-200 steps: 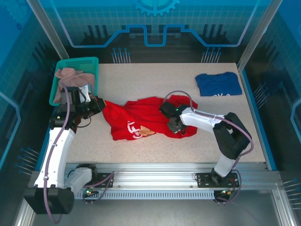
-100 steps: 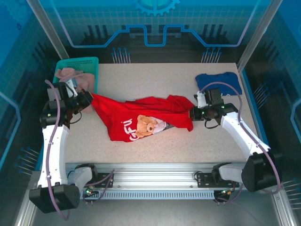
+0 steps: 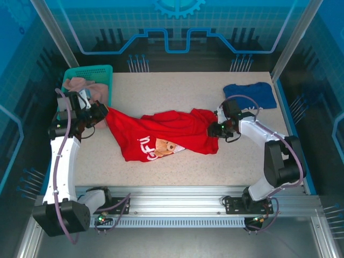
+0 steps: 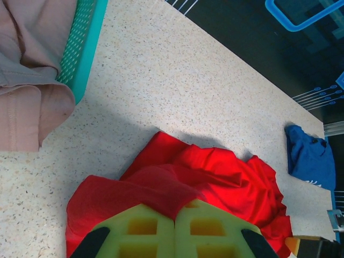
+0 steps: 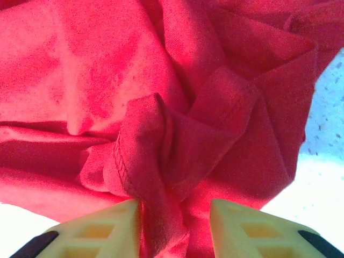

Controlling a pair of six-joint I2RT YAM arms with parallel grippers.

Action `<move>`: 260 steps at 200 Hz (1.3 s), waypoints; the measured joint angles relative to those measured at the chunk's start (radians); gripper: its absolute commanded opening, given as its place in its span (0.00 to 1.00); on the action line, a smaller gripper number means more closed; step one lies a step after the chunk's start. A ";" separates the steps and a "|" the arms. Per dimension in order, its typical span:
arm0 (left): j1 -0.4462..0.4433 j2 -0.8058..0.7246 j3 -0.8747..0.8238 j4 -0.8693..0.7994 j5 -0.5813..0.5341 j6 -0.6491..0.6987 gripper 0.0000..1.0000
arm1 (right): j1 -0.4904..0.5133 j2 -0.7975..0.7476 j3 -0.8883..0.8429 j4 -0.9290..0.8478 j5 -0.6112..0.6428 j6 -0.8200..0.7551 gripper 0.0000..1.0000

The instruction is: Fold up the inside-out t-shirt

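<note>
The right arm has bent back on itself since half a second ago, and the right gripper (image 3: 213,130) has slid a little toward the left and let its fingers come apart. In the right wrist view those yellow fingers (image 5: 102,228) stand apart, with a loose bunch of red cloth in the gap between them. The bright red cloth t-shirt (image 3: 161,140) lies stretched out in a long, crumpled shape across the middle of the pale speckled table (image 3: 177,91), its white and orange picture (image 3: 158,148) facing up near the front. The left gripper (image 3: 103,114) is at the shirt's left end, and its fingers (image 4: 142,228) are pressed together on a fold of the red cloth. At the far left corner sits a teal plastic basket (image 3: 102,70) with a pinkish-beige garment (image 3: 80,85) hanging over its edge. A dark blue t-shirt (image 3: 250,95) lies at the far right corner, well apart from the red one. A grey metal rail (image 3: 183,199) runs along the near edge. Blue see-through walls (image 3: 177,27) with bright lines stand around the table.
</note>
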 measured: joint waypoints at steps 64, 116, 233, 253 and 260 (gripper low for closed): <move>0.000 0.000 -0.012 0.005 0.030 0.000 0.00 | 0.267 -0.160 -0.084 -0.061 0.250 0.061 0.53; 0.000 0.000 -0.017 0.014 0.046 0.000 0.00 | 0.412 0.000 -0.071 -0.088 0.458 0.125 0.50; 0.000 0.000 -0.029 0.034 0.056 0.000 0.00 | 0.429 0.122 0.024 -0.110 0.657 0.115 0.26; 0.000 0.000 -0.029 0.034 0.056 0.000 0.00 | 0.426 0.122 0.024 -0.113 0.660 0.114 0.23; 0.000 0.000 -0.029 0.035 0.056 0.000 0.00 | 0.424 0.122 0.024 -0.113 0.661 0.116 0.22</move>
